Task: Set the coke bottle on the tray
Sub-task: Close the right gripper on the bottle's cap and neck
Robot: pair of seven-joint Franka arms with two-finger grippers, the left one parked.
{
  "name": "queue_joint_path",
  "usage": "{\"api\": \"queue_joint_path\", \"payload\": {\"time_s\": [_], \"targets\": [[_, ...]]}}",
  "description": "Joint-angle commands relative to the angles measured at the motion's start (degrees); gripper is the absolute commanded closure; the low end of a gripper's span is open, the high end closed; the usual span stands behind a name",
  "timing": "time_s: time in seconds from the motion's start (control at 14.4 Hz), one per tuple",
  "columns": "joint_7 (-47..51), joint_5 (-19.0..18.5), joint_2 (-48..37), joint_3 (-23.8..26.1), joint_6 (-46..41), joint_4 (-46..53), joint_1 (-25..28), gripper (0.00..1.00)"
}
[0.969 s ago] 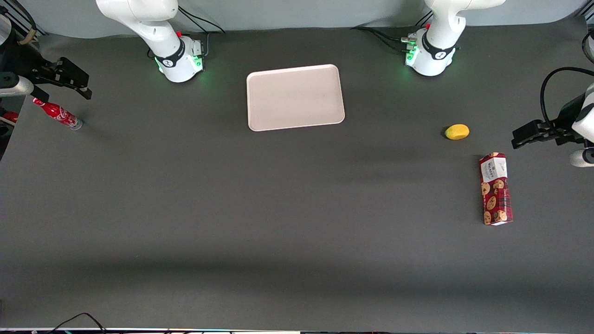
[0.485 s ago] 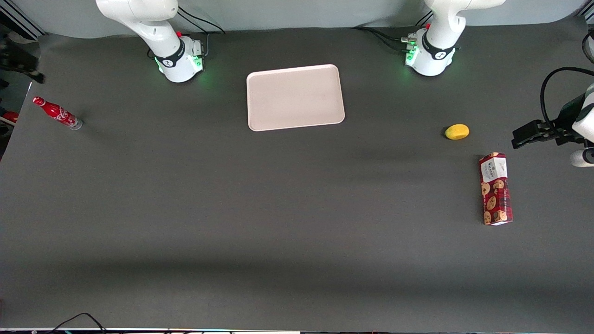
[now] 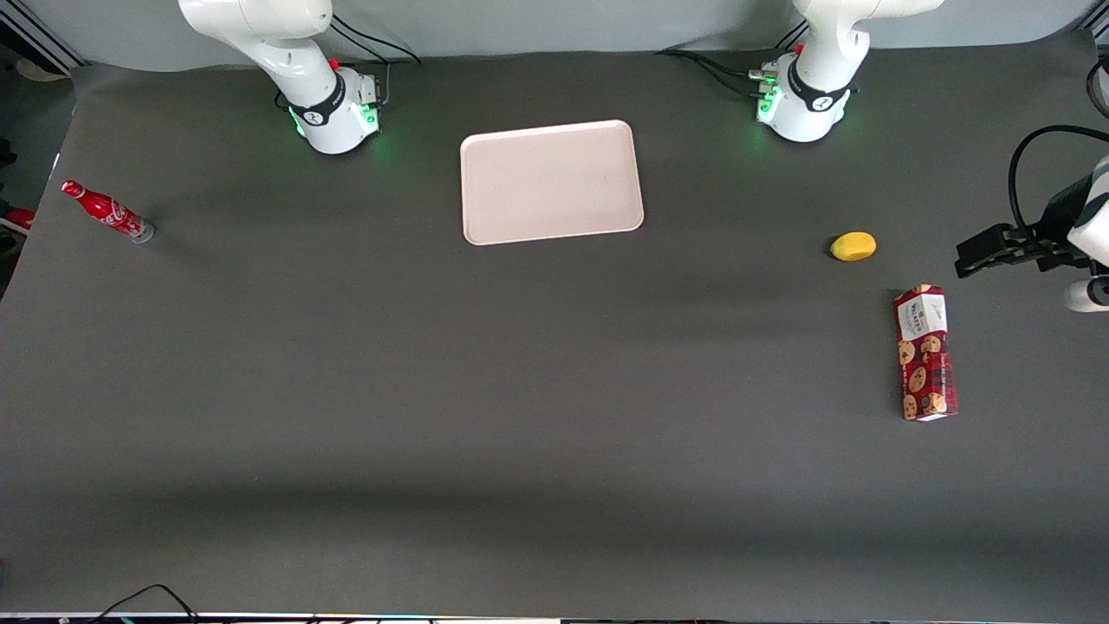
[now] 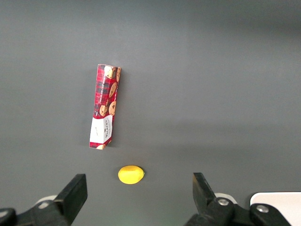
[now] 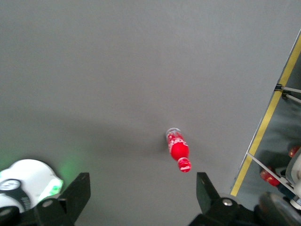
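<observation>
The coke bottle, small and red with a red cap and silvery base, stands on the dark table near the edge at the working arm's end. The pale pinkish-beige tray lies flat and bare between the two arm bases, well apart from the bottle. My right gripper is out of the front view. In the right wrist view its two black fingers stand wide apart with nothing between them, high above the table. The bottle shows below it, between the lines of the fingers, cap toward the camera.
A yellow lemon-like fruit and a long red cookie box lie toward the parked arm's end; both show in the left wrist view, the fruit and the box. The table edge with a yellow strip runs close by the bottle.
My right gripper, which was high above the table a second ago, has moved sideways and a little down and left the front view. The bottle has not moved.
</observation>
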Motion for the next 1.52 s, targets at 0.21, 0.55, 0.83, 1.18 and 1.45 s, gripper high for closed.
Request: {"api": "queue_joint_path", "payload": {"time_s": [0.21, 0.55, 0.83, 1.18, 1.45], "targets": [[-14.1, -6.9, -4.9, -20.1, 22.9, -19.4, 1.0, 0.00], [-21.9, -7.3, -4.0, -29.5, 35.8, -24.7, 1.7, 0.00], [-23.0, -7.2, -0.9, -31.2, 40.5, -25.7, 2.4, 0.00], [-23.3, -7.2, -0.4, -39.1, 41.8, -26.0, 10.1, 0.02], [-23.3, -7.2, -0.4, -39.8, 42.1, -26.0, 10.8, 0.15]]}}
